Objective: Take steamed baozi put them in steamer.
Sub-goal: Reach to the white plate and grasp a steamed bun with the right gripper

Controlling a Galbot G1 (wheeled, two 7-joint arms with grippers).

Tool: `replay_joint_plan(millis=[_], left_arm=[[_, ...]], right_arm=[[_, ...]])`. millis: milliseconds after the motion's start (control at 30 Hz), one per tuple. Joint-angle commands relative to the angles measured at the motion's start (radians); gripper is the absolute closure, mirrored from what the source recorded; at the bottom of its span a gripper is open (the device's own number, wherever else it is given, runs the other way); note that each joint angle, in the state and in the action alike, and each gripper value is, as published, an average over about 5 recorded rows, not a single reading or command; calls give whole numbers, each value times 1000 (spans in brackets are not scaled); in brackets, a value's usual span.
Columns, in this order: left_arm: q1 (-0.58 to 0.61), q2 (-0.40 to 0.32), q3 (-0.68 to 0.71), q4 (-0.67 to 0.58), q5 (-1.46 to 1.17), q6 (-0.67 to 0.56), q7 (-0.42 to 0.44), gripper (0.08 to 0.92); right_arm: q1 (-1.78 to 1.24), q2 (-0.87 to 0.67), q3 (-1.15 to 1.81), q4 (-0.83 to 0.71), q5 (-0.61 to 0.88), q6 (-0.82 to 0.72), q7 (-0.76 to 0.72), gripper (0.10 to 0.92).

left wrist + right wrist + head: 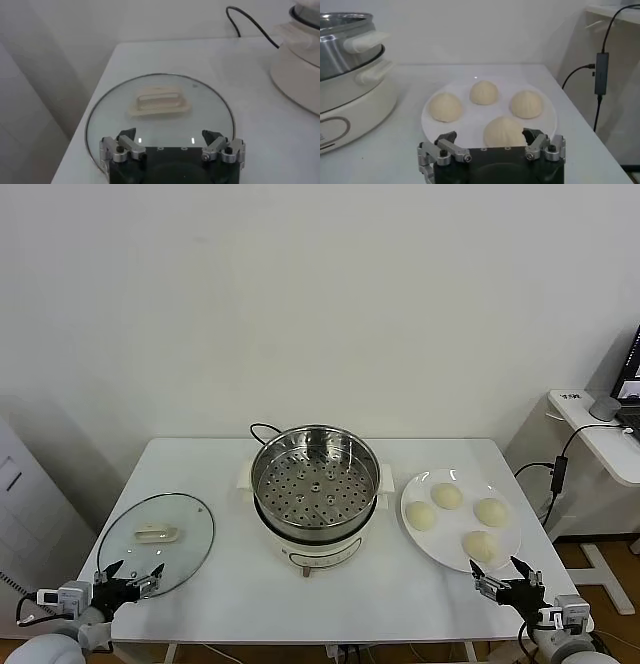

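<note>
Four steamed baozi (447, 496) are being kept on the plate (415, 529) right of the empty steamer (315, 481); the right gripper (510, 581), fingers apart, is being poised beside them for reach, while the left gripper (128, 579), also apart, is being parked by the glass lid (190, 529).

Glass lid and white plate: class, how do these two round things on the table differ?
The glass lid is see-through with a pale handle on top; the white plate is opaque with no handle. The lid lies left of the steamer and carries nothing; the plate lies right of it and holds four steamed baozi. Both lie flat on the table.
</note>
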Motion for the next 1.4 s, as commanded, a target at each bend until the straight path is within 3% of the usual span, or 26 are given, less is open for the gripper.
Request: replay_joint_plan(millis=[33, 233, 600, 833, 1000, 1400], left_arm=[[1, 0, 0, 1, -2, -1, 1, 177], [3, 0, 0, -2, 1, -4, 1, 177], [-5, 5, 11, 1, 10, -4, 1, 177], [-5, 0, 10, -9, 9, -2, 0, 177], [-5, 0, 12, -7, 12, -2, 0, 177], [-11, -8, 20, -16, 25, 4, -1, 177]], right_arm=[[0, -1, -1, 0, 0, -1, 0, 203], [7, -11, 2, -2, -46, 4, -10, 203], [183, -147, -6, -141, -771, 126, -75, 203], [374, -270, -101, -284, -1043, 226, -120, 203], [572, -348, -215, -384, -1044, 273, -353, 203], [1172, -515, -870, -632, -719, 286, -732, 203]])
